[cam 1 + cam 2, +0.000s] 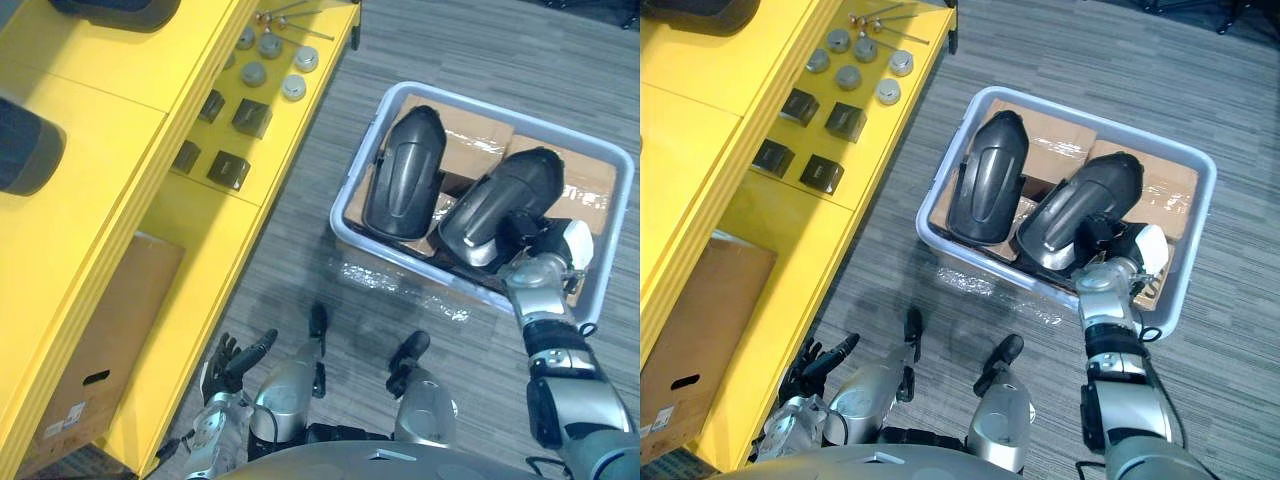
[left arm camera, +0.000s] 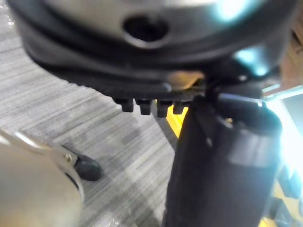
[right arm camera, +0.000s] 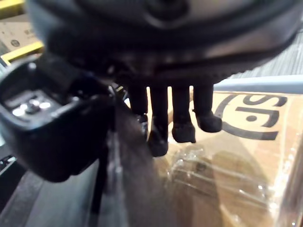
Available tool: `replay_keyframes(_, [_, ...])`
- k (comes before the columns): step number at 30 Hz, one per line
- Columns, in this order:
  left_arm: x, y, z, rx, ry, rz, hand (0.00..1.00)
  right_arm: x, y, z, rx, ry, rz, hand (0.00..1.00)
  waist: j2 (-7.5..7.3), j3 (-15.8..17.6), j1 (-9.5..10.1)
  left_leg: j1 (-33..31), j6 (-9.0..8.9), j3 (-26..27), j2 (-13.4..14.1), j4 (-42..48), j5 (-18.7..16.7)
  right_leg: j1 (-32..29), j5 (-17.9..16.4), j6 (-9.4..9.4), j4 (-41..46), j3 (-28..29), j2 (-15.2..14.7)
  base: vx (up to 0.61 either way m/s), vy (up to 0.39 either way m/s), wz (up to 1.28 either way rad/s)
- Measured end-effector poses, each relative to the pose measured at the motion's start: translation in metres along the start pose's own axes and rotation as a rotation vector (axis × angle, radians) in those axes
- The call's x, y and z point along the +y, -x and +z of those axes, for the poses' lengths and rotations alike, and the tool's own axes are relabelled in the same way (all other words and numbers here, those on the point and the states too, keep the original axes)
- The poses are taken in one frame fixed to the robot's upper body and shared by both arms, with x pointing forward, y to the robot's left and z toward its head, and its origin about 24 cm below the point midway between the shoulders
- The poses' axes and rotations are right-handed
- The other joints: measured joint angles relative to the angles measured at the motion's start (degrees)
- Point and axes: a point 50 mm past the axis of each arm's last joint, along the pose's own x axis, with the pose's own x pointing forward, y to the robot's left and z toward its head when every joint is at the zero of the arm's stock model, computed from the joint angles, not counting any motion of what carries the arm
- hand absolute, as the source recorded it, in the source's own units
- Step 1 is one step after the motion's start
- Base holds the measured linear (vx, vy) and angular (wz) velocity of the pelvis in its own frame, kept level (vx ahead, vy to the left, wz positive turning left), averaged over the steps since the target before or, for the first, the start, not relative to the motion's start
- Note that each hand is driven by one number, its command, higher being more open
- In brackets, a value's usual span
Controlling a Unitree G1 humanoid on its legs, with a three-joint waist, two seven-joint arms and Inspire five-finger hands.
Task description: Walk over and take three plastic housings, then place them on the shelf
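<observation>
Two dark plastic housings lie on cardboard in a grey bin (image 1: 480,101) on the floor: one to the left (image 1: 405,170) and one to the right (image 1: 500,205). My right hand (image 1: 543,246) reaches into the bin at the near end of the right housing. In the right wrist view that housing's edge (image 3: 128,179) sits between the thumb and the curled fingers (image 3: 158,123). My left hand (image 1: 235,362) hangs low beside the yellow shelf (image 1: 90,120), fingers relaxed and holding nothing. Two more dark housings rest on the shelf top, one at its left edge (image 1: 25,145) and one at the far end (image 1: 120,10).
The shelf's lower board carries black blocks (image 1: 228,168) and grey round parts (image 1: 270,60). A cardboard box (image 1: 100,350) stands under the shelf. Grey carpet (image 1: 300,270) lies between the shelf and the bin.
</observation>
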Motion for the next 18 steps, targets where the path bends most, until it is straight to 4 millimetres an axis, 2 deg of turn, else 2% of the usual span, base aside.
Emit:
replay_keyframes(3, [0.003,-0.001,0.012,-0.055,-0.051,0.018,1.0,0.013,0.022,-0.005,-0.04,0.011,0.024,0.0,-1.99,-3.4,-0.35,1.7,-0.69,1.5,0.9,0.0,-1.0,2.0,0.7,0.09,-2.9,0.7,1.6,0.1,-0.065,-0.26])
replay_keyframes(5, [0.002,-0.002,0.033,-0.144,-0.091,0.03,1.0,0.014,0.032,-0.013,-0.064,0.044,0.023,0.0,-3.46,-6.7,-0.49,3.2,-1.3,2.3,1.8,0.0,-1.8,3.8,0.8,0.05,-4.7,1.0,3.0,0.13,-0.096,-0.23])
replay_keyframes(7, [0.0,-0.001,0.051,-0.219,-0.115,0.025,1.0,0.011,0.035,-0.016,-0.084,0.076,0.007,0.0,-4.01,-8.9,-0.54,4.5,-1.73,3.4,2.5,0.1,-2.4,4.9,0.8,0.04,-5.7,1.8,3.9,0.1,-0.07,-0.29])
replay_keyframes(9, [-0.001,0.0,0.067,-0.281,-0.138,0.017,1.0,0.007,0.036,-0.015,-0.12,0.09,-0.012,0.0,-4.08,-10.6,-0.88,6.1,-2.22,4.3,3.2,0.1,-3.1,6.2,0.7,0.0,-6.5,2.3,4.8,0.07,-0.061,-0.29])
replay_keyframes(11, [-0.008,0.004,0.086,-0.36,-0.132,-0.021,1.0,-0.002,0.034,-0.013,-0.163,0.125,-0.048,0.0,-3.79,-12.3,-2.17,6.9,-2.43,4.7,3.5,0.1,-3.6,7.3,0.7,-0.01,-7.2,2.3,5.2,0.04,-0.034,-0.1])
replay_keyframes(16, [-0.029,0.008,0.119,-0.467,-0.194,-0.163,1.0,-0.015,0.026,-0.006,-0.24,0.192,-0.088,0.0,-3.14,-13.7,-2.22,7.2,-2.59,5.0,4.0,2.1,-5.0,8.5,0.7,-0.01,-7.7,2.4,5.6,0.0,-0.004,-0.03])
replay_keyframes(18, [-0.035,0.009,0.134,-0.496,-0.23,-0.236,1.0,-0.018,0.023,0.008,-0.334,0.229,-0.081,0.0,-2.65,-14.8,-2.12,7.2,-2.93,5.1,4.4,3.0,-5.6,8.7,0.7,-0.01,-7.7,2.3,5.9,0.02,-0.01,-0.05])
